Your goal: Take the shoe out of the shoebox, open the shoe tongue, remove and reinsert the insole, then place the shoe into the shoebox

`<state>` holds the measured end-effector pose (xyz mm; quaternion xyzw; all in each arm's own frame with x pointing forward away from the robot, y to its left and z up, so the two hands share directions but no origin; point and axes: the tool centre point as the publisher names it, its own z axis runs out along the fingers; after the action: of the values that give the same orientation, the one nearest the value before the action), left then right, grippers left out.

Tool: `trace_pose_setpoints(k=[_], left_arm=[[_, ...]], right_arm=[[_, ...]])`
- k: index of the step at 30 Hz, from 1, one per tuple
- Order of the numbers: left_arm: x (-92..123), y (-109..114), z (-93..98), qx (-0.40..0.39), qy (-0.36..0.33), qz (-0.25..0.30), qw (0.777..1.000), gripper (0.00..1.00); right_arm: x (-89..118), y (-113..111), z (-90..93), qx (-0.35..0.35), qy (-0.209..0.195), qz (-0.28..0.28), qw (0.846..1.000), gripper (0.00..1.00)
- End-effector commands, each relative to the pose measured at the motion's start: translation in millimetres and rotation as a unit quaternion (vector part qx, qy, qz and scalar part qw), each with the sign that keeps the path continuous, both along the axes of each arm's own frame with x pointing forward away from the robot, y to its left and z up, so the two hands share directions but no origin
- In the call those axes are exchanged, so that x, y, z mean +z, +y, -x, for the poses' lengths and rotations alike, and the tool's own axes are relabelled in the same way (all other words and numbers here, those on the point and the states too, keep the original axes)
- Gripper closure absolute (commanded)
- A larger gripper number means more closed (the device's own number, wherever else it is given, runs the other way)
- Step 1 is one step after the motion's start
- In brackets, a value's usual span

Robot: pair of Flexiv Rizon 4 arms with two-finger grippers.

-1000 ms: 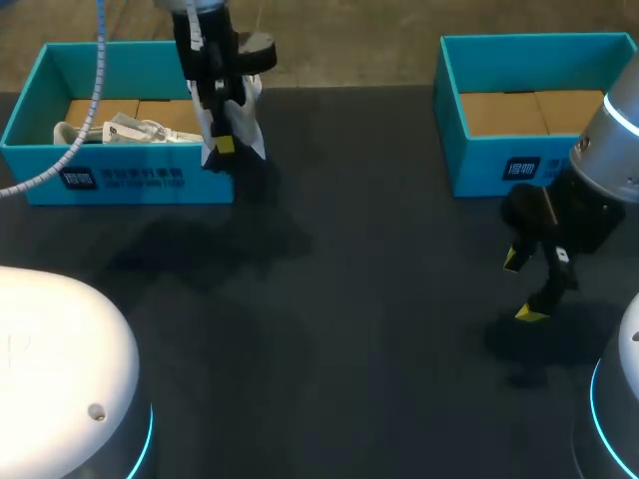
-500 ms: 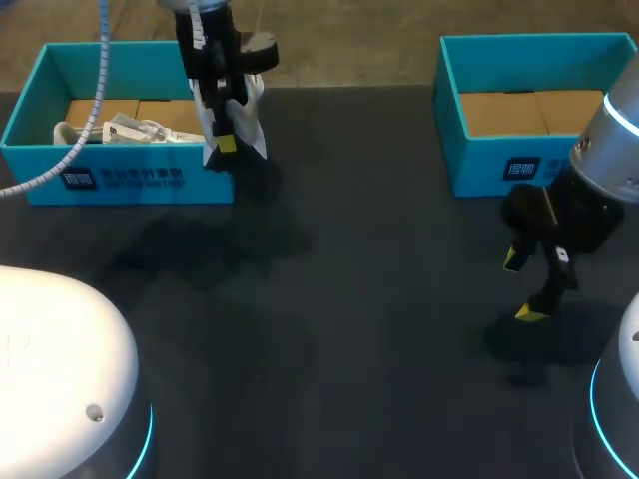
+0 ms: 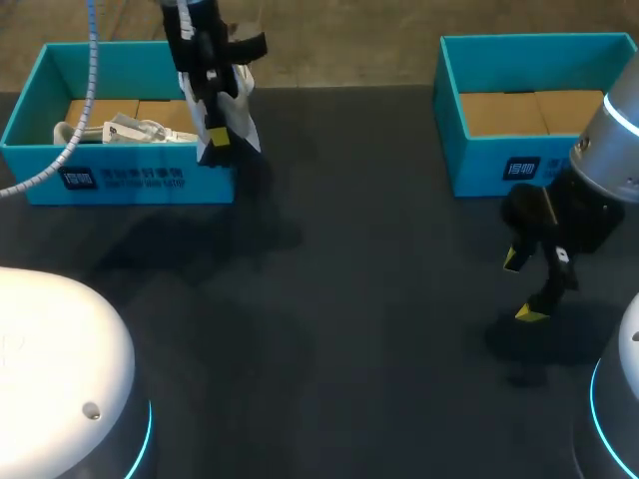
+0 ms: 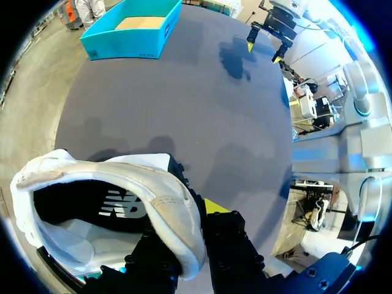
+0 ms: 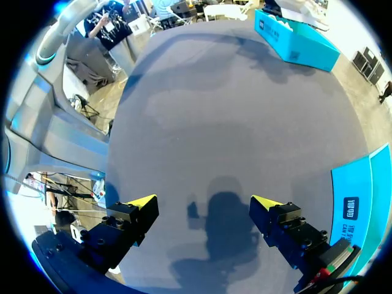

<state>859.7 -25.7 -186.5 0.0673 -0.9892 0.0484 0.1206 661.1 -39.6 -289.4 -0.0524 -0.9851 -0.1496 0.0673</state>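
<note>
At the left stands the left shoebox (image 3: pixel 120 185), with the other white shoe (image 3: pixel 125 130) showing on its cardboard floor. At the box's right end the left gripper (image 3: pixel 218 140) hangs with its fingers clamped on the white shoe (image 4: pixel 116 184). In the left wrist view they pinch the rim of the shoe's opening, one finger inside and one outside. The dark lining is on show, and bare table (image 3: pixel 349 299) lies beyond the shoe rather than the box.

By that, the last step looks to be under way: the shoe is being carried back to the box but not yet set down. Nothing of the tongue can be seen, and whether the insole sits in place cannot be told.

Further right, the right shoebox (image 3: pixel 479 165) stands open with only its brown floor showing. In front of it the right gripper (image 3: pixel 520 287) hovers above the table, fingers wide apart and holding nothing.

Only lowering the shoe into the left box appears to remain, probably with the left arm.
</note>
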Motion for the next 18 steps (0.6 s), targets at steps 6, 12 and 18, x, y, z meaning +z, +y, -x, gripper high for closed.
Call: trace_pose_setpoints(k=[6, 12, 18], left_arm=[[6.9, 25.3, -35.0, -0.002, 0.023, 0.007, 1.0, 1.0], [11.1, 40.6, -51.3, -0.012, 0.02, -0.005, 1.0, 1.0], [18.1, 62.4, -69.7, -0.024, 0.014, -0.007, 1.0, 1.0]], right_arm=[[-0.8, 0.3, 0.1, 0.0, 0.0, 0.001, 1.0, 0.0], [-0.8, 0.3, 0.1, 0.0, 0.0, 0.001, 1.0, 0.0], [-0.8, 0.3, 0.1, 0.0, 0.0, 0.001, 1.0, 0.0]])
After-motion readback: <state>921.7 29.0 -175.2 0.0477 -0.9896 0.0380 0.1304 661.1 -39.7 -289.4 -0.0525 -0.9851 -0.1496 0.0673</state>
